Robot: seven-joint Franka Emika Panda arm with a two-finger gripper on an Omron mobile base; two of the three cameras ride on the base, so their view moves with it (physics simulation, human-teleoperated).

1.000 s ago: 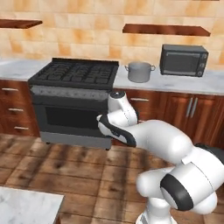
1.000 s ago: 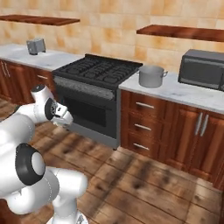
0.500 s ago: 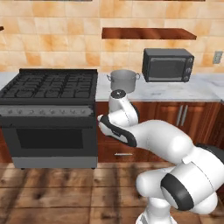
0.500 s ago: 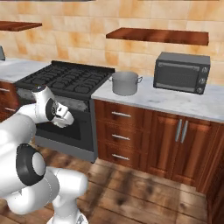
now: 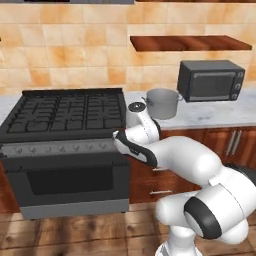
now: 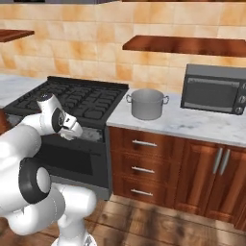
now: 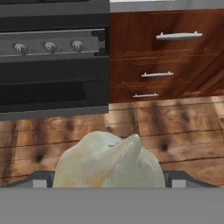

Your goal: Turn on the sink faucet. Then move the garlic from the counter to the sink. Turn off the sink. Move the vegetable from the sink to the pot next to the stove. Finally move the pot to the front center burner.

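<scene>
Across the last second both base views have swung: the stove (image 5: 65, 112) has slid leftward and the pot (image 5: 162, 103) has come to the middle of the frame. That is the base driving, not the things moving. You may read it as the carry leg of the fourth step, with the garlic being brought from the sink toward the pot.

The garlic (image 7: 109, 162) sits large at the bottom of the hand view, a cream bulb with its pointed tip up, lodged between the fingers. The gripper (image 7: 109, 181) stands wide, its jaws spread about the bulb, so you should treat the bulb as held.

The pot stands upright on the marble counter (image 6: 202, 126), near its left end just beside the stove, and apart from the microwave (image 6: 215, 88) toward the right.

The arm is folded close to the base. In the right base view the hand (image 6: 71, 127) hangs in front of the stove's knob strip, at or above counter height, facing the oven door and drawers (image 7: 175, 57). A lift and reach rightward would be needed to clear the pot's rim.
</scene>
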